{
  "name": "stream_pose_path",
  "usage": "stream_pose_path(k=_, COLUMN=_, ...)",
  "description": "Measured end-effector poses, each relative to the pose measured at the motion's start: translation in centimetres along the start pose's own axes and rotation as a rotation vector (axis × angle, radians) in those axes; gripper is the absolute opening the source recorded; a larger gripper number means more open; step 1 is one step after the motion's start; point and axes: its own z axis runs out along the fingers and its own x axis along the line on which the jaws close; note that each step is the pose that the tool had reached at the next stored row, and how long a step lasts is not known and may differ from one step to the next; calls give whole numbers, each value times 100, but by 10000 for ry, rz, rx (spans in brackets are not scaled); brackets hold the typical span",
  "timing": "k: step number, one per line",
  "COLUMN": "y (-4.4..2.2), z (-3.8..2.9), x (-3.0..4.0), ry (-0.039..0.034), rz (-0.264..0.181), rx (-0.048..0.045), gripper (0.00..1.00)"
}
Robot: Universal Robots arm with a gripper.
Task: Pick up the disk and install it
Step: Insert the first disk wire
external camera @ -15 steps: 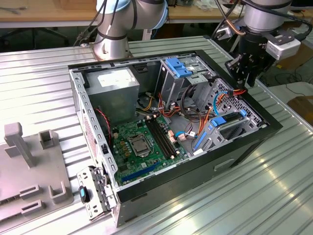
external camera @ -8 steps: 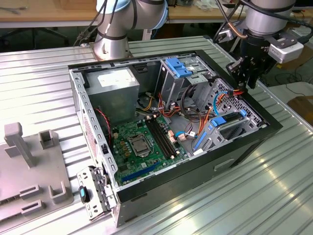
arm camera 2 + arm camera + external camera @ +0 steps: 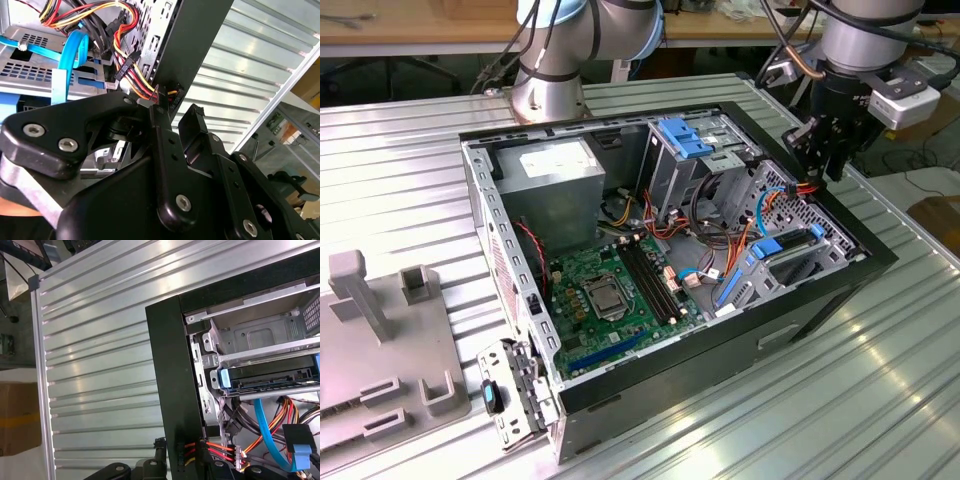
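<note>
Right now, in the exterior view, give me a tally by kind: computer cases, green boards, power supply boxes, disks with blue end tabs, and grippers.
Computer case: 1
Green board: 1
Power supply box: 1
Disk with blue end tabs: 1
Gripper: 1
Total: 5

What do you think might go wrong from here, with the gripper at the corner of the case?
The gripper hangs close to the case's black rim, so a descent might clip it. The red and yellow wires bunch right beside it and could snag. A blue cable runs near the disk and might get dragged.
</note>
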Motion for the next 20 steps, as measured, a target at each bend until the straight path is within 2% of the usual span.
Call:
stream_pose_path(k=5, y=0, z=7, x=-2, ry=0, rz=2, rx=0, gripper=35)
stream_pose_path(k=7, y=-1, z=12, x=-2, ry=-1, rz=6, rx=-1, gripper=21)
stream_pose_path(k=14, y=-1, z=19, x=-1, ry=-3, rz=16, rx=10, gripper=21)
stream_pose_path(k=15, y=-1, z=20, x=-1, ry=-13, rz=36, rx=62, gripper=21)
stream_pose_path(k=17, y=-2, z=18, x=-1, ry=-55, rz=115, rx=277, gripper=21)
stream_pose_path(k=20, y=-2, z=19, x=-1, ry=-56, rz=117, rx=282, gripper=21)
